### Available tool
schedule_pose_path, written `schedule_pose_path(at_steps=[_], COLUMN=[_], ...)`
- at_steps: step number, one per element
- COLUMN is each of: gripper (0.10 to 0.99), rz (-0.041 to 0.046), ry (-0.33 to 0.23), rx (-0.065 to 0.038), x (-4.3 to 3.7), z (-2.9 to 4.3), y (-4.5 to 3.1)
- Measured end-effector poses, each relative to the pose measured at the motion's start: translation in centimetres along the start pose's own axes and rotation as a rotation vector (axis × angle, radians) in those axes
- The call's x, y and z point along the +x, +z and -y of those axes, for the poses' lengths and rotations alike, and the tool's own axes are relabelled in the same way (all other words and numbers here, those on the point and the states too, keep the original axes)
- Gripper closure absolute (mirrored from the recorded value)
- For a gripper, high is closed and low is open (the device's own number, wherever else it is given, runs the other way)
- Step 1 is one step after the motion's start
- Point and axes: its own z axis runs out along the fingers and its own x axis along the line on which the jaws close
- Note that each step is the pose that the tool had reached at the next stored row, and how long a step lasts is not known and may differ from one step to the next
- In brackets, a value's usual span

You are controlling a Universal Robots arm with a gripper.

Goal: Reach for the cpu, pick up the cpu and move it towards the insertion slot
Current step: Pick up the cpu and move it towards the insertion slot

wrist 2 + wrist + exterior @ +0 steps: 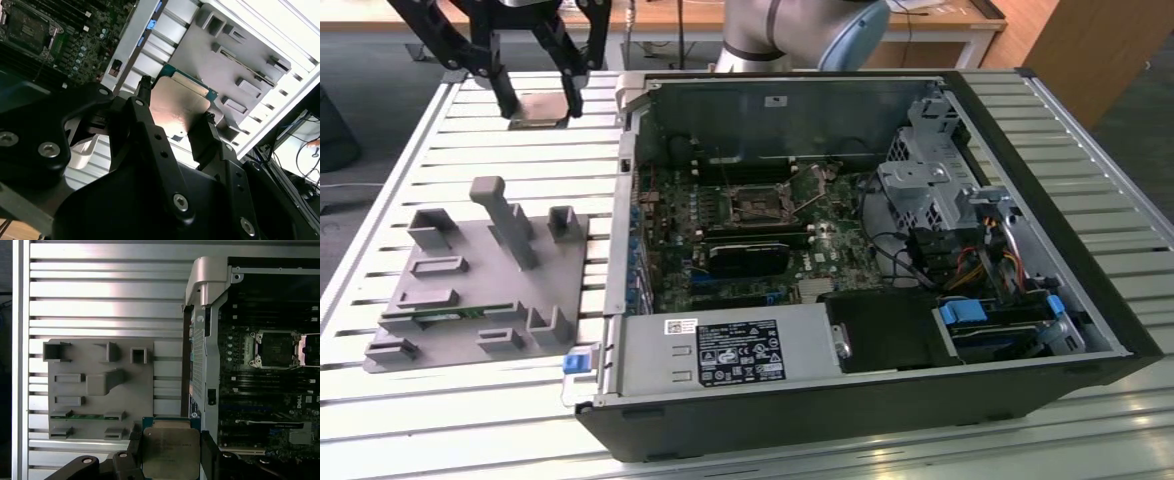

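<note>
Silvery-grey cpu [170, 452], flat between the gripper [540, 104] fingers [142, 92], clamped by opposite edges so it travels level; carried above the slatted tabletop [467, 150], beside the open case, insertion slot [755, 203] well apart

The cpu [171, 452] runs off the first wrist view's edge.
</note>
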Motion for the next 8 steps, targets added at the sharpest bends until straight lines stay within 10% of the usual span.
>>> schedule_pose_path(at_steps=[8], gripper=[0.541], rz=[-0.0022], ry=[0.000], rx=[0.000], x=[-2.03], z=[0.00], y=[-0.05])
